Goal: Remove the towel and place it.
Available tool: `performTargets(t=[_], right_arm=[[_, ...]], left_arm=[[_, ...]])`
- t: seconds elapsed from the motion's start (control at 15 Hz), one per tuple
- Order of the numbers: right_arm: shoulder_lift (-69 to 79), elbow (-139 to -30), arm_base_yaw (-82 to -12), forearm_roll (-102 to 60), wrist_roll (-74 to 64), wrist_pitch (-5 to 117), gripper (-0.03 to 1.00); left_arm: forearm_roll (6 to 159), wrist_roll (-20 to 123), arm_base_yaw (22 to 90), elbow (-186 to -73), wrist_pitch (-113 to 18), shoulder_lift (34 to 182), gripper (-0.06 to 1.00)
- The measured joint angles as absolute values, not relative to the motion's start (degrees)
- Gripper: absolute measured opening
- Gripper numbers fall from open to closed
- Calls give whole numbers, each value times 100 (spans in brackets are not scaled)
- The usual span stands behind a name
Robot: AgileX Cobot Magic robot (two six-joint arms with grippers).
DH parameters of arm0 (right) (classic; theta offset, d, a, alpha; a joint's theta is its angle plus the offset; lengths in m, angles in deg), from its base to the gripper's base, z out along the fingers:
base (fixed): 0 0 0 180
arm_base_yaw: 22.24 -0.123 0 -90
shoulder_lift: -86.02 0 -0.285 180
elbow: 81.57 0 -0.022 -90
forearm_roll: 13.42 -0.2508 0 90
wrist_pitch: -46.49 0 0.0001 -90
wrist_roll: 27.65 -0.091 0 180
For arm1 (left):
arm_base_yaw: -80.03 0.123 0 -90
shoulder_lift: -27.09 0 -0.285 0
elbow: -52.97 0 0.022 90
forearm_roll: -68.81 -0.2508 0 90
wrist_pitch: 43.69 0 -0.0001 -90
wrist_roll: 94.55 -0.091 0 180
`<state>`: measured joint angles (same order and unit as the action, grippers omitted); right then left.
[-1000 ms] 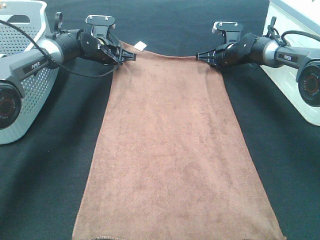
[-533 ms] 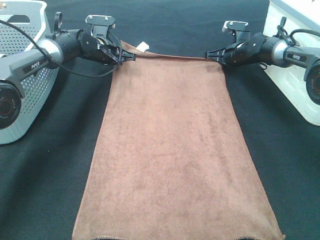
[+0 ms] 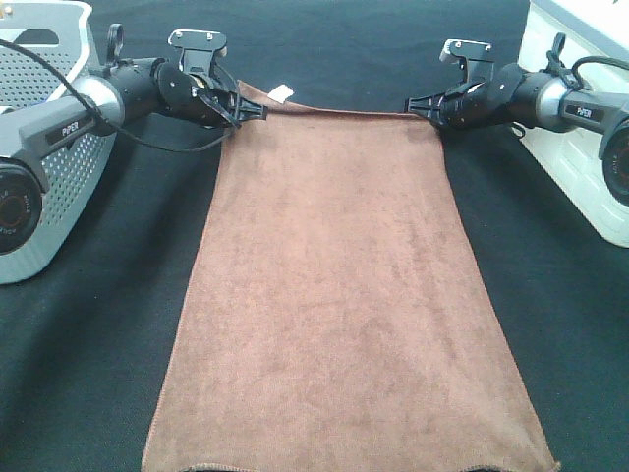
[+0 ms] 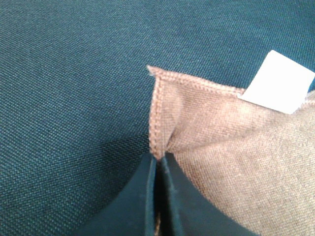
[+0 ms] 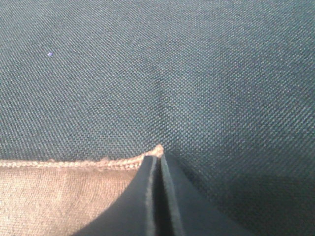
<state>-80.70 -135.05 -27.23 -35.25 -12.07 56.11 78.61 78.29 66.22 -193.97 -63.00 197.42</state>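
The towel [image 3: 339, 295] lies spread flat down the middle of the dark worktop [image 3: 88, 374], its near end at the front edge and its far end toward the back; the left gripper [image 3: 257, 110] is clamped on the far left corner, jaws pressed together over the stitched hem [image 4: 156, 120], with the white tag [image 4: 278, 82] just beside that corner; the right gripper [image 3: 413, 106] is clamped on the far right corner, its fingers [image 5: 147, 196] closed on the hem tip; a grey perforated basket [image 3: 59, 167] stands at the left edge; a white bin [image 3: 580, 147] stands at the right edge.
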Motion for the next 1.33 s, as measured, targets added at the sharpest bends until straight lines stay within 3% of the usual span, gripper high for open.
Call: performTargets(t=[0.2, 0.47, 0.6, 0.87, 1.07, 1.33], right_arm=[[-8070, -13505, -2723, -3530, -1207, 5588, 31], [-8070, -13505, -2723, -3530, -1207, 5634, 56], [-7984, -13505, -2723, -3530, -1207, 5754, 60], [-7199, -13505, -2723, -3513, -1207, 6259, 61], [-6346, -13505, -2723, -3359, -1201, 7662, 68], [-5142, -13505, -2677, -2539, -1534, 9587, 70]], left_arm=[[7844, 7829, 6622, -19397, -6300, 19742, 10], [7574, 7829, 6622, -19397, -6191, 19742, 53], [7551, 7829, 6627, -19397, -6088, 19742, 64], [7551, 7967, 6627, -19397, -6271, 19473, 70], [7546, 8305, 6627, -19402, -7406, 18797, 93], [7391, 8305, 6725, -19402, -8872, 17754, 98]])
